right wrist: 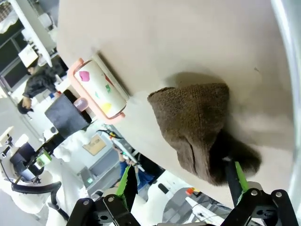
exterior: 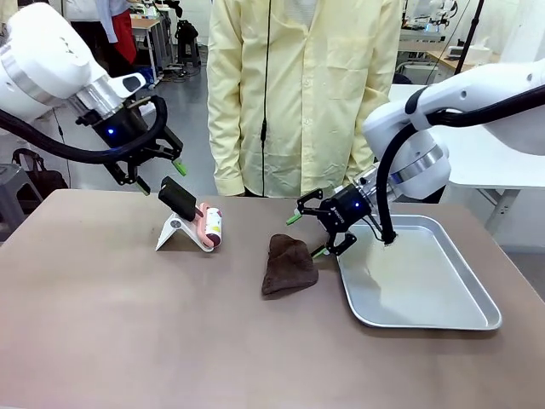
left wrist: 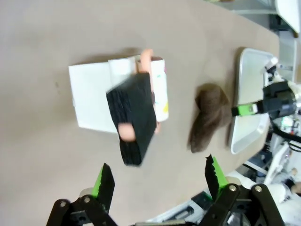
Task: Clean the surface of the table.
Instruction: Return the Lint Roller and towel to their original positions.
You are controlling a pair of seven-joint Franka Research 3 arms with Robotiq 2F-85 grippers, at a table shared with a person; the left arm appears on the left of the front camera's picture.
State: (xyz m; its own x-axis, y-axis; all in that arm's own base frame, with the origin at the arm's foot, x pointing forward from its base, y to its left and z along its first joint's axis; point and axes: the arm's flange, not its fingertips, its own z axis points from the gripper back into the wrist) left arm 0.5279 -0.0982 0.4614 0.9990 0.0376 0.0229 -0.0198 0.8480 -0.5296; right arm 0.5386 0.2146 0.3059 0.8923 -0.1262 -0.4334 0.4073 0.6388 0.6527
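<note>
The left gripper hangs above the table with its green-padded fingers spread apart and nothing between them; just below and ahead of it sits a lint roller with a black handle, a pink frame and a white, colour-spotted roll, propped on a white stand. In the left wrist view the same open gripper looks down on that lint roller, whose black handle lies just beyond the fingertips. The right gripper is low over the taupe table top, jaws wide and empty, with a crumpled brown cloth right beside its lower finger and a silver metal tray immediately behind it. From the right wrist view the open gripper frames the brown cloth, one fingertip close against the fabric's edge; whether it touches cannot be told. Beyond both grippers a person in a pale yellow coat stands at the table's far edge.
</note>
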